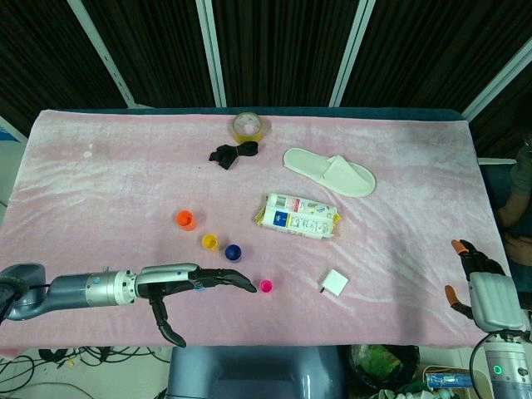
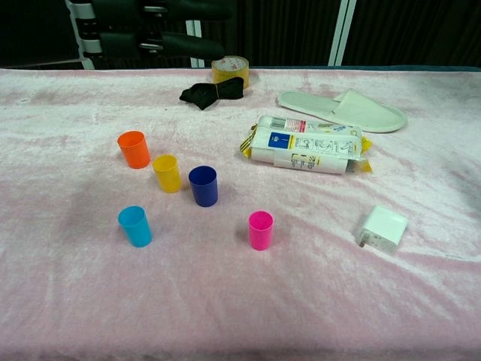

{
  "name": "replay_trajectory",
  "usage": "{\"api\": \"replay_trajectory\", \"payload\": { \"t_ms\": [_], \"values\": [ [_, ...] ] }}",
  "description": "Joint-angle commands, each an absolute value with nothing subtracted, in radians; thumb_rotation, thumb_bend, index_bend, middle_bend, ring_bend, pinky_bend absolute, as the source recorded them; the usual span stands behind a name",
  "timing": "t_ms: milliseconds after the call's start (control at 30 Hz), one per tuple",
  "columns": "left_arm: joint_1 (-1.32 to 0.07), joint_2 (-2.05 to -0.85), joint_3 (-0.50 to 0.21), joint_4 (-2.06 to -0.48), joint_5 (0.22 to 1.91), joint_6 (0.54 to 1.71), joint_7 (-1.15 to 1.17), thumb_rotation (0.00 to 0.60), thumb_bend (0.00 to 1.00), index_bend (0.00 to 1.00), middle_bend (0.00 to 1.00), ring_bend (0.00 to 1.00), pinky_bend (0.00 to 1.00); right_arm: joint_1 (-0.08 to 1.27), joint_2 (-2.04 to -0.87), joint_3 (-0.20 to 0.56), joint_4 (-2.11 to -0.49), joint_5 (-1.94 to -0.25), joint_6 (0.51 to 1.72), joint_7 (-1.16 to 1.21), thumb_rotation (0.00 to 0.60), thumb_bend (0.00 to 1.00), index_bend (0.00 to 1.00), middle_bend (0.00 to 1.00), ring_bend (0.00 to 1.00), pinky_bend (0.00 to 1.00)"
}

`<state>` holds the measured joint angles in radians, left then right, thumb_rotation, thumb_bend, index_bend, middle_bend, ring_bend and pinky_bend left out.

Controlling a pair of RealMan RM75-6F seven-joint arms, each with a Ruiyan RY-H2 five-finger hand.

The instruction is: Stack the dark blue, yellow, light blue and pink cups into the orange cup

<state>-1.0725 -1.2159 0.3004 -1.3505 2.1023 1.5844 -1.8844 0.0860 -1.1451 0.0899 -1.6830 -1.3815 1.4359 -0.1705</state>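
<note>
Left hand [image 1: 195,283] extended flat over near table edge, fingers spread, holding nothing, pointing right. Directly beneath it, light blue cup [image 2: 135,226]. Beyond: orange cup [image 2: 134,149], yellow cup [image 2: 167,173], dark blue cup [image 2: 203,186], then pink cup [image 2: 261,229] off the fingertips. All upright, mouths up, long axes vertical. Right hand [image 1: 478,287] well apart at far right, empty, fingers loosely apart. Left judged nearer.

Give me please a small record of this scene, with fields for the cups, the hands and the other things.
standing apart, unstacked: orange cup, yellow cup, dark blue cup, light blue cup, pink cup
left hand: open, above the light blue cup
right hand: at table's right edge, holds nothing
other things: tape roll, slipper, white charger
</note>
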Motion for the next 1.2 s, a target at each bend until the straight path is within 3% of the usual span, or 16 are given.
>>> {"api": "replay_trajectory", "payload": {
  "t_ms": [33, 500, 867, 1000, 1200],
  "values": [
    [-1.084, -1.218, 0.302, -1.351, 2.100, 1.578, -1.879, 0.600, 0.15, 0.05, 0.07, 0.00, 0.02, 0.086, -1.145, 0.090, -1.683, -1.381, 1.436, -0.170, 0.600, 0.29, 0.13, 0.10, 0.17, 0.24],
    [-1.074, -1.238, 0.317, -1.313, 2.083, 1.590, -1.844, 0.600, 0.15, 0.05, 0.08, 0.00, 0.02, 0.081, -1.140, 0.088, -1.680, -1.389, 1.446, -0.166, 0.600, 0.29, 0.13, 0.10, 0.17, 0.24],
    [-1.061, -1.166, 0.328, -1.397, 2.044, 1.480, -1.586, 0.600, 0.15, 0.05, 0.09, 0.00, 0.02, 0.082, -1.137, 0.087, -1.679, -1.390, 1.440, -0.157, 0.600, 0.29, 0.13, 0.10, 0.17, 0.24],
    [-1.024, -1.145, 0.293, -1.467, 1.948, 1.356, -1.287, 0.600, 0.15, 0.06, 0.09, 0.00, 0.02, 0.082, -1.135, 0.087, -1.681, -1.386, 1.438, -0.151, 0.600, 0.29, 0.13, 0.10, 0.17, 0.24],
    [-0.935, -1.207, 0.166, -1.578, 1.733, 1.189, -0.548, 0.600, 0.15, 0.06, 0.08, 0.00, 0.02, 0.081, -1.134, 0.085, -1.686, -1.387, 1.435, -0.151, 0.600, 0.29, 0.13, 0.10, 0.17, 0.24]
  ]
}}
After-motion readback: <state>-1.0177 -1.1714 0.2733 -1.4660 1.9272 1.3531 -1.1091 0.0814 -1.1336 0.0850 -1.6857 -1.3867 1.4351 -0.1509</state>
